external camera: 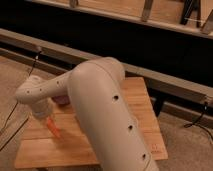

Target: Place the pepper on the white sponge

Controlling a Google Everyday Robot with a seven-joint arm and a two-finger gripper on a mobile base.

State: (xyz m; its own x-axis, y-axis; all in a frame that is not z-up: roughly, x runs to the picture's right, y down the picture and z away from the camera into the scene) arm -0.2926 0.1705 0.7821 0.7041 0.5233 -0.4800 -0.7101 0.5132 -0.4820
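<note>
The pepper (52, 128), small and orange-red, hangs tilted just under my gripper (46, 118) over the left part of the wooden table (141, 102). The gripper is shut on the pepper's upper end, and most of it shows below the pale wrist housing (35, 97). My big cream arm (107, 115) runs across the middle of the view. The white sponge is hidden behind the arm.
A small purplish thing (62, 100) shows on the table between the wrist and the arm. A dark low wall with a metal rail (165, 82) runs behind the table. Cables (197, 117) lie on the carpet at the right and left.
</note>
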